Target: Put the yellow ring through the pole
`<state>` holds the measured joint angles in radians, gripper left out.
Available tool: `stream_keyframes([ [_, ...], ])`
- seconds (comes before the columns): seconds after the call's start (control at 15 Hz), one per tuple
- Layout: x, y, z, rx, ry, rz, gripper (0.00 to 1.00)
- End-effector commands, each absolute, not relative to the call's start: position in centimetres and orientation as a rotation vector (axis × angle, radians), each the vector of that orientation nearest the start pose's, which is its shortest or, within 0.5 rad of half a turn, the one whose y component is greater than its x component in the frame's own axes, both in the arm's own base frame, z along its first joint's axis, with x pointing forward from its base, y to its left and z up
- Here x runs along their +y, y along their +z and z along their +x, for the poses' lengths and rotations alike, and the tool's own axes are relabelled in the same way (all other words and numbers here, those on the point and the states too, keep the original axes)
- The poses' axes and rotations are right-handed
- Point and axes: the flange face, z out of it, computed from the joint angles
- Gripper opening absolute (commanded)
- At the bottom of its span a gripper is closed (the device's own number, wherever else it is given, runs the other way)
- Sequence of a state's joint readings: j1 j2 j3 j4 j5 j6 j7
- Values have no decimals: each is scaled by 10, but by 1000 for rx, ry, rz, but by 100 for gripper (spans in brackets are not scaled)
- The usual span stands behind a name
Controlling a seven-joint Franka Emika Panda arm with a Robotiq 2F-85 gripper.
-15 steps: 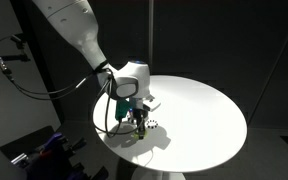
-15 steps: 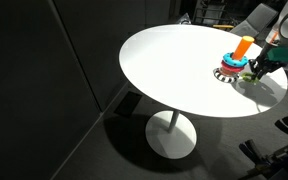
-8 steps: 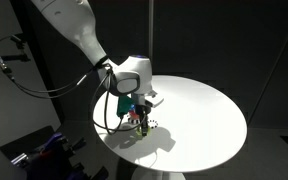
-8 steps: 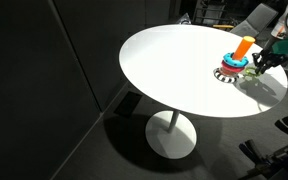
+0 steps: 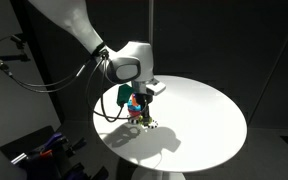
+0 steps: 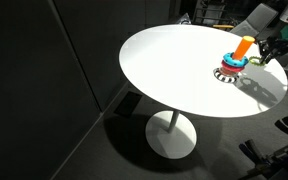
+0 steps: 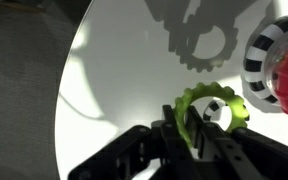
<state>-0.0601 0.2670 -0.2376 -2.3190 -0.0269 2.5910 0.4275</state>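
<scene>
In the wrist view my gripper (image 7: 189,126) is shut on the yellow ring (image 7: 216,104), a pale yellow-green toothed ring held on edge between the fingers, lifted above the white table (image 7: 124,70). The ring stacker (image 7: 280,62) shows at the right edge of that view, with a black-and-white striped ring at its base. In both exterior views the pole (image 6: 244,46) stands upright on its stacked rings (image 5: 136,113). The gripper (image 5: 141,97) hangs just beside it (image 6: 267,51).
The round white table (image 5: 199,118) stands on a single pedestal (image 6: 171,135). The stacker sits near the table's edge. The ring and gripper cast a shadow on the tabletop (image 7: 202,35). Dark curtains surround the scene, and cables hang from the arm (image 5: 109,110).
The gripper has risen from near the tabletop beside the stacker, carrying the yellow ring up with it. The stacker has not moved.
</scene>
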Motion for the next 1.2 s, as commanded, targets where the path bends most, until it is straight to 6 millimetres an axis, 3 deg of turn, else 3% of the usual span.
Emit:
stream_keyframes([
  [0.0,-151,263,507,1063,-50,-3032,6],
  [0.87,-119,358,525,959,-180,-3014,6],
  [1.13,-106,378,529,920,-187,-3013,6],
])
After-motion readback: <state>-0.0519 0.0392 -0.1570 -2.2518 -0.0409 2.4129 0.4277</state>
